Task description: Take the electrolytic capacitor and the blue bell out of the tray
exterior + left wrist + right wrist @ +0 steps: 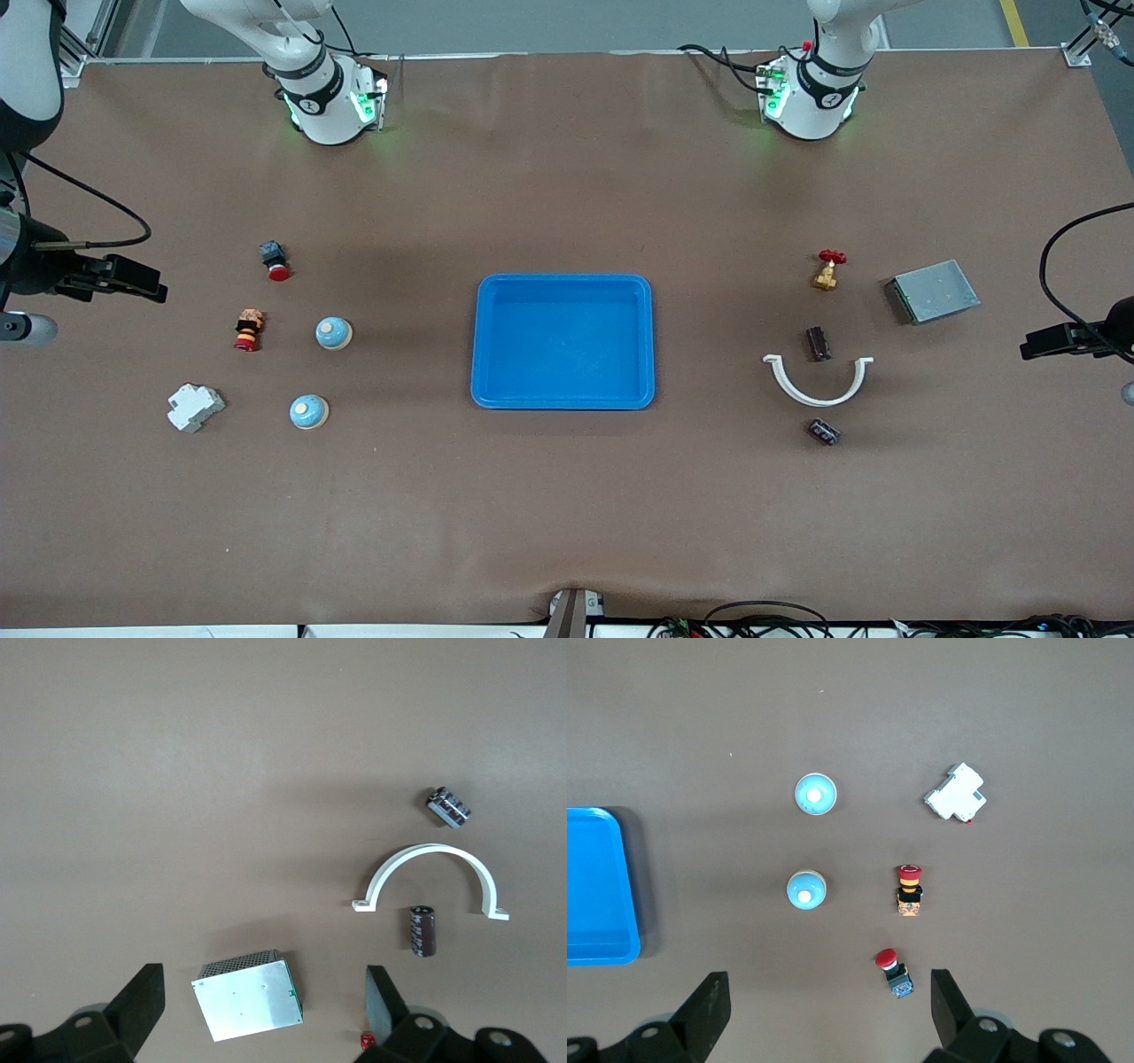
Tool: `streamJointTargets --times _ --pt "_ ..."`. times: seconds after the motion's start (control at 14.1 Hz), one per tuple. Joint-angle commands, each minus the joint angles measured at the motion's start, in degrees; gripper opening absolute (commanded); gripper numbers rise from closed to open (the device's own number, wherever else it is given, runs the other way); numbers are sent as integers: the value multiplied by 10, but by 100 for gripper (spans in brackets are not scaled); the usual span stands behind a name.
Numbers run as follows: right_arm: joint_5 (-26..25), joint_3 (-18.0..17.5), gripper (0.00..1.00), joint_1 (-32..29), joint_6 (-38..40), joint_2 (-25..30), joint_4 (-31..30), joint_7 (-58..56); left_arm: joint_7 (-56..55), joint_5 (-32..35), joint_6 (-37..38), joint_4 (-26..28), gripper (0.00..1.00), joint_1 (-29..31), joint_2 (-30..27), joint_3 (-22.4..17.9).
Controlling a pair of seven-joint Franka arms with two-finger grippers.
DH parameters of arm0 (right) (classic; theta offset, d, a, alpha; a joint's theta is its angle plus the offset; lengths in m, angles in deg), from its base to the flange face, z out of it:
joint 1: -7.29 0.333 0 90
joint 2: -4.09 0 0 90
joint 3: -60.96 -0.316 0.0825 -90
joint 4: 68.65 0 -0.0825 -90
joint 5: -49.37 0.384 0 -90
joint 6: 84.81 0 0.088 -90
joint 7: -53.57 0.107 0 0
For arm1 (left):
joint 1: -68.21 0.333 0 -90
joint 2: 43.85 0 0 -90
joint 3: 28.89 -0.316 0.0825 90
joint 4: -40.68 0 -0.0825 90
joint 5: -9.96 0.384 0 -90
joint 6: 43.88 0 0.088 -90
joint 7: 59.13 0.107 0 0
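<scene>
Blue tray [563, 280], mid-table, held nothing. Both bells [334, 332] [309, 411] stood at nine o'clock from it in the front view, domes up, round, with no long axis. Both capacitors [819, 344] [824, 431] lay on their sides at three o'clock, either side of a white half-ring clamp [818, 383]. One capacitor's long axis ran about twelve-to-six, the other's about ten-to-four. Right gripper [151, 282] hung spread and empty over its own end of the table, with the bells toward four o'clock from it. Left gripper [1032, 344] hung likewise spread and empty, with the capacitors toward nine o'clock. Judged: each arm sat nearer its own pair, and nothing remained to be lifted out.
</scene>
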Motion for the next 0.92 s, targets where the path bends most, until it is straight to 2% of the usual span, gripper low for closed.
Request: streamJointTargets --times 0.0,0.28,0.78,0.85 --pt "4 1 100 -2 8 23 -4 2 9 -13 31 3 100 0 -17 17" --pt "4 2 100 -2 36 29 -5 2 2 -14 72 -17 100 1 -18 71" --pt "5 0 100 -9 36 47 -13 6 -7 -2 73 -6 100 -25 -85 63" --pt "5 0 100 -10 36 48 -15 6 -9 -3 74 -5 100 -47 -91 43"
